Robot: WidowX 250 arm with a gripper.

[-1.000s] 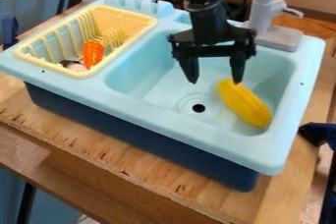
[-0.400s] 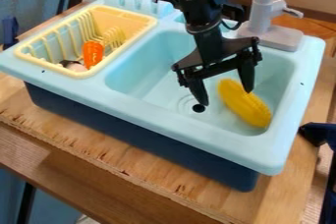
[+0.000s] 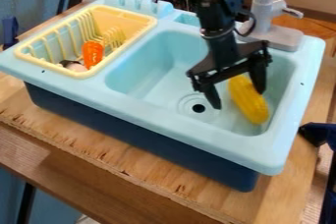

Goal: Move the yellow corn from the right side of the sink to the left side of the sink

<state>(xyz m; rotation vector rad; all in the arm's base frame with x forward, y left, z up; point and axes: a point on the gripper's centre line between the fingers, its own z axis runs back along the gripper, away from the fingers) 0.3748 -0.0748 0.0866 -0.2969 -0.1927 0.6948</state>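
The black gripper [image 3: 238, 99] hangs down inside the right part of the light blue sink [image 3: 148, 78], tilted, its two fingers spread wide. Its right finger overlaps the upper part of a yellow corn cob [image 3: 248, 104] in the view and seems to rest against it. The left finger is over the sink floor between the drain [image 3: 199, 108] and the corn, with a gap to the corn. The corn lies at a slant on the basin floor near its right wall.
A yellow dish rack [image 3: 58, 66] at the sink's left holds an orange toy carrot [image 3: 93, 54] and a small dark and pale object [image 3: 72, 65]. Behind the basin stands a grey faucet [image 3: 264, 9]. A dark blue object [image 3: 319, 134] is at the right edge.
The gripper has turned, come lower and shifted right. The corn has moved slightly right and now lies more upright in the view.
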